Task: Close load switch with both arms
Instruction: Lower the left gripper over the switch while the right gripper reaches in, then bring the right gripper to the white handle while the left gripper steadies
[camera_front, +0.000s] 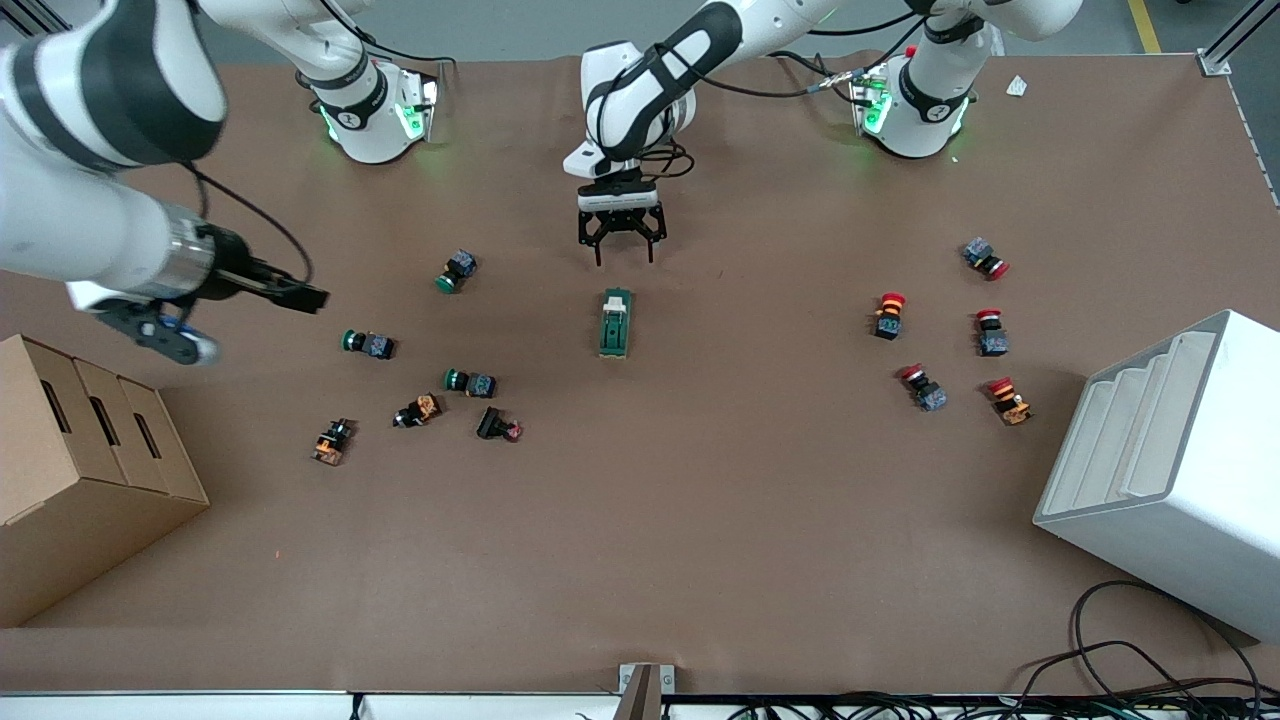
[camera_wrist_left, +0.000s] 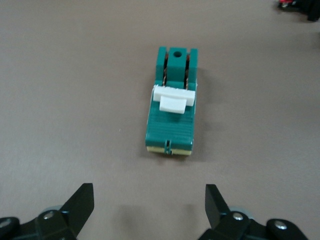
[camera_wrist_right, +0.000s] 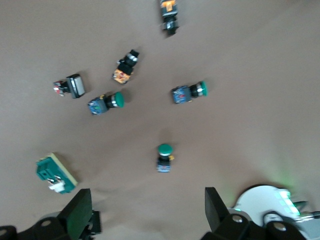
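From the front view, the load switch (camera_front: 616, 323) lies alone near the middle of the worktop (camera_front: 640, 540), untouched by either arm, so I judge the closing not yet begun: both the holding and the pressing of the lever are left to do. Its long axis runs toward and away from the front camera, with the cream-white lever (camera_front: 616, 298) at the end nearer the robots' bases. The left gripper (camera_front: 624, 240) hangs over the worktop just short of that lever end, fingers spread and holding nothing. The right gripper (camera_front: 300, 295) is over the right arm's end of the worktop, well apart from the switch, near the green-capped push-buttons (camera_front: 368, 344). In the left wrist view, the switch (camera_wrist_left: 171, 101) lies lengthwise ahead of the spread fingers (camera_wrist_left: 76, 206). In the right wrist view, the fingers (camera_wrist_right: 216, 204) are parted and empty, and the switch (camera_wrist_right: 55, 173) lies off to one side.
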